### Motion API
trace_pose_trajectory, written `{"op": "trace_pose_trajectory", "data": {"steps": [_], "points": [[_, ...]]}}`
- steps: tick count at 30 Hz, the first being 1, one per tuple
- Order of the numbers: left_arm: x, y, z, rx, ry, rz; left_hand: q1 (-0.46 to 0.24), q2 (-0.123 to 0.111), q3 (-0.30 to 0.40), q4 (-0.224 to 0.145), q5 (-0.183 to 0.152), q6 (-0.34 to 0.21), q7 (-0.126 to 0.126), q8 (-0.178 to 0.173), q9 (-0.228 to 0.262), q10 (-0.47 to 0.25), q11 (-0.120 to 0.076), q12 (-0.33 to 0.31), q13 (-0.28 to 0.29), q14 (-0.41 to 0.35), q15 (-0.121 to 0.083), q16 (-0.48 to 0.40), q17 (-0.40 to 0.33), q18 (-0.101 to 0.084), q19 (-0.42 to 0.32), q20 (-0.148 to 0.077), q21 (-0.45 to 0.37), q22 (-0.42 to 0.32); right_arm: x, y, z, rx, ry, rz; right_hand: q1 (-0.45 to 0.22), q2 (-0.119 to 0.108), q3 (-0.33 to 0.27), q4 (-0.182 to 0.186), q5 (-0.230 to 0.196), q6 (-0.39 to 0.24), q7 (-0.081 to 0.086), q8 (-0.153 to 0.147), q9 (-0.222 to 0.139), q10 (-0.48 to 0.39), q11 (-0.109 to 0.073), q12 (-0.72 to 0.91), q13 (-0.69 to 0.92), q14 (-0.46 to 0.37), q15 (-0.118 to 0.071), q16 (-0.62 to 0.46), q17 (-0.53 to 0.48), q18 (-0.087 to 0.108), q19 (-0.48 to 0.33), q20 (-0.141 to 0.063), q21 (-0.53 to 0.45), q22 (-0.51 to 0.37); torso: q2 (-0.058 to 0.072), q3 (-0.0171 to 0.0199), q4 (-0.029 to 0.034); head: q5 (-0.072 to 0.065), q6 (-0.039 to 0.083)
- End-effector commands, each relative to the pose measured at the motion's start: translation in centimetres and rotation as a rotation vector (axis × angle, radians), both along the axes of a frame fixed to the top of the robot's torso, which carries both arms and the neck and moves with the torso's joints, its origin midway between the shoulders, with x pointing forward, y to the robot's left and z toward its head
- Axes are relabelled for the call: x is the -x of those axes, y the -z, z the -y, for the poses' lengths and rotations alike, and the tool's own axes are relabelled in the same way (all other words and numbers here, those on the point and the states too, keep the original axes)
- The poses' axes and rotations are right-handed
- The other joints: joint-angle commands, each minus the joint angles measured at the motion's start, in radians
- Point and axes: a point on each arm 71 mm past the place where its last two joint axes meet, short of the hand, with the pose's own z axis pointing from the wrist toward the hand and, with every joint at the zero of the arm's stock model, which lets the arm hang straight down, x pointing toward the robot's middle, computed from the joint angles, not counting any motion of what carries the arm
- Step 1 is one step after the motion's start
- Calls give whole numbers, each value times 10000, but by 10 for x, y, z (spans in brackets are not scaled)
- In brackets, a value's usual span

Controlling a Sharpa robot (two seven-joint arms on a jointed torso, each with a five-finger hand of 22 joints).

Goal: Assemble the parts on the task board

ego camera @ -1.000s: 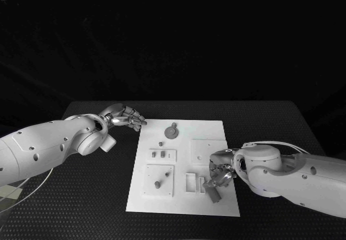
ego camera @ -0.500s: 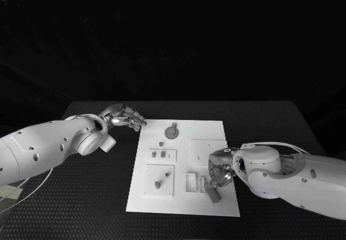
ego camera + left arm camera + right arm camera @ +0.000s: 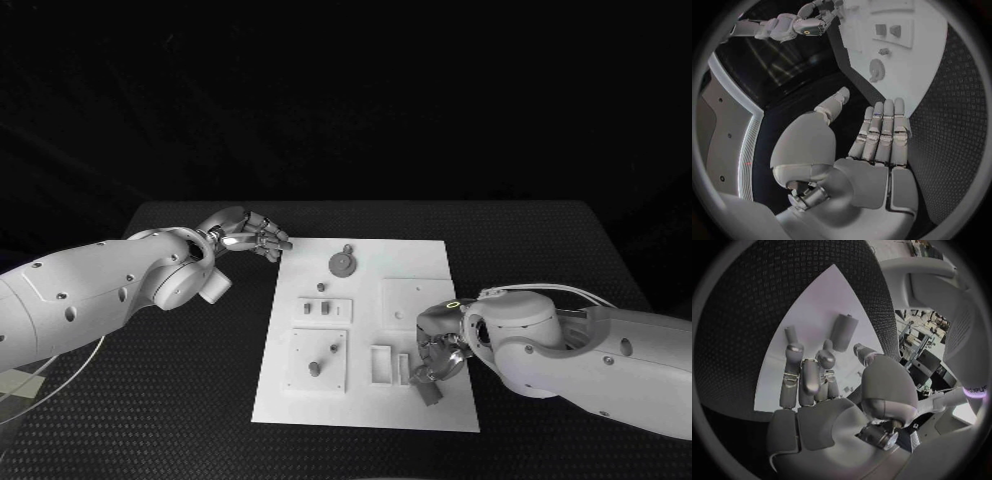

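the right hand (image 3: pixel 437 352) reaches fingers-down over a grey cylindrical part (image 3: pixel 428 390) lying near the task board's (image 3: pixel 418 262) front edge, grasp unclear, so it could roll away; the left hand (image 3: pixel 248 234) hovers released.

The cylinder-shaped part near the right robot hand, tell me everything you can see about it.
The cylinder-shaped part is a short, smooth grey peg with a narrower stub at one end. It lies flat on its side on the white task board near the board's front right corner. It sits just beyond the right robot hand, whose fingertips are close but not clearly touching it.
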Motion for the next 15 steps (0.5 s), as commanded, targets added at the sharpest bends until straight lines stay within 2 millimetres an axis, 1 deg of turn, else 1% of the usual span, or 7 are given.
{"op": "trace_pose_trajectory", "data": {"steps": [1,6,15], "points": [[0,-1,1,100,136,-62,-106,6,6,73,-38,-18,-24,64,-17,9,22,6,-13,11,36,-41,12,199,-37,8,4,-9,4,4,1,432,-200,-613,-107,-16,-11,144,28,63,86,-62,-17,-22,24,-56,7,-71,-19,-49,-5,200,-15,52,-47,128,1,-2,2,-2,-8],[0,-1,2,99,147,-75,-110,4,4,78,-38,-19,-24,64,-18,8,23,6,-14,10,36,-44,15,198,-38,9,3,-9,5,5,0,540,-257,-710,-197,-43,-16,352,27,71,86,-91,-18,-35,25,-57,9,-80,-17,-49,-6,200,-21,51,-56,136,2,-6,-3,-7,-17],[1,-1,1,93,139,-85,-117,3,1,86,-38,-20,-23,66,-19,7,24,5,-18,10,37,-50,21,198,-40,9,3,-10,5,7,0,826,-350,-688,-180,-39,-6,380,29,76,85,-97,-16,-36,23,-55,10,-84,-18,-49,-9,200,-20,47,-55,140,1,-4,1,-15,-35]]}}
